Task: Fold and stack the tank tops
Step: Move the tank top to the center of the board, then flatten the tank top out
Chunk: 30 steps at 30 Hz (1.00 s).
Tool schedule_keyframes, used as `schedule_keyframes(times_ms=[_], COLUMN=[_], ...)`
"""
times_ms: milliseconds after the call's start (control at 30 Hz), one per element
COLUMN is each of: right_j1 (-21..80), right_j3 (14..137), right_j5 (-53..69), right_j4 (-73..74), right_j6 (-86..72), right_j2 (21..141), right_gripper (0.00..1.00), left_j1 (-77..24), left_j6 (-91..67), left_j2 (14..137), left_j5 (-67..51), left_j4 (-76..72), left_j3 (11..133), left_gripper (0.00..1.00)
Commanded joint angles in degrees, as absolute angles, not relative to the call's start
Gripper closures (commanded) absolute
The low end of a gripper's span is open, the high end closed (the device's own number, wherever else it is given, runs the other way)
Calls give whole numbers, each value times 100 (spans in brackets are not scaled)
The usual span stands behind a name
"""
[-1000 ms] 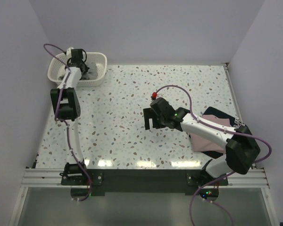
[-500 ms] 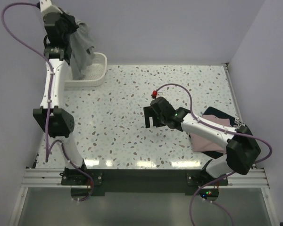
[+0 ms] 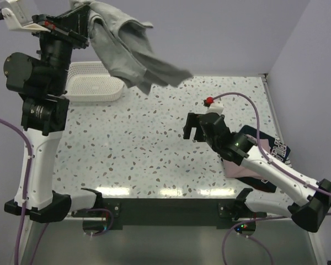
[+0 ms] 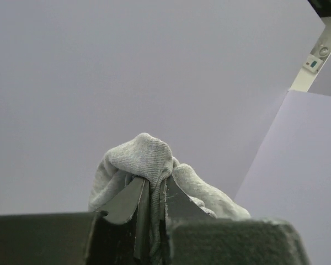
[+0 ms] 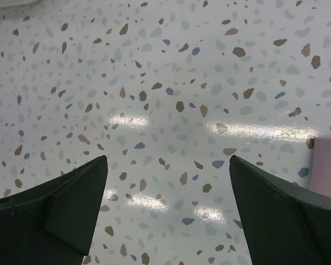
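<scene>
While left end effector (image 4: pixel 153 190) pinched the soft grey cloth tank top (image 3: pixel 129 58) high above the white plastic lattice basket (image 3: pixel 96 88) | right end effector (image 5: pixel 168 160) stood spread, well right of basket | risk: bunched edge-grip could slip, dropping top.

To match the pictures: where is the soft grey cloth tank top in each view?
Top external: soft grey cloth tank top upper left, hanging from the left hand.
Left wrist: the top lower centre, pinched in that hand.
Right wrist: not in it.
Shared landmark: the left hand; speckled table links top and right wrist.
</scene>
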<state>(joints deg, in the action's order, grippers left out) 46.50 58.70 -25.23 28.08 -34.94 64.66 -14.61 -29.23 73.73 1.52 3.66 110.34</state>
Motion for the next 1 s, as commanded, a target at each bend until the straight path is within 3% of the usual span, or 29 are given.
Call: schedule_keyframes(times_ms=[0, 33, 67, 133, 167, 200, 300, 333, 433, 733, 967], right_j1=[4649, 4641, 4632, 4597, 4605, 4597, 4597, 4597, 4762, 6291, 6434], right_j3=[5792, 5809, 5827, 5836, 5819, 5784, 5477, 5415, 5011, 4201, 4649], right_j5=[-3278, -3322, -3392, -3393, -3349, -3270, -2903, -2735, -2058, -1819, -2196], right_j4=[3014, 3049, 3067, 3129, 3138, 3112, 2937, 2875, 2646, 2224, 1881], right_j6=[-3656, -3648, -3639, -3665, -3752, -3779, -3955, -3955, -4078, -5334, -5528], right_j2=[6232, 6231, 6249, 6415, 6529, 6574, 6802, 6855, 7119, 7434, 8620], right_gripper=[4, 4, 4, 3, 3, 3, 3, 4, 8, 15, 14], left_j1=[-1441, -1441, -1441, -1450, -1441, -1433, -1441, -1433, -1441, -1591, -1793], left_j6=[-3392, -3427, -3471, -3621, -3647, -3691, -3682, -3709, -3770, -3727, -3543], left_j2=[7997, 8163, 8617, 9147, 9724, 9999, 10398, 10293, 9268, 6824, 6240], left_j5=[26, 26, 26, -342, -447, -579, -843, -870, -748, 395, -113], left_j4=[658, 755, 1043, 1291, 1657, 1913, 2259, 2128, 1678, 3163, 3157], left_j3=[10670, 10705, 10827, 10924, 11064, 11161, 10866, 10176, 8909, 5929, 4650], left_gripper=[89, 81, 64, 50, 35, 31, 30, 30, 32, 50, 52])
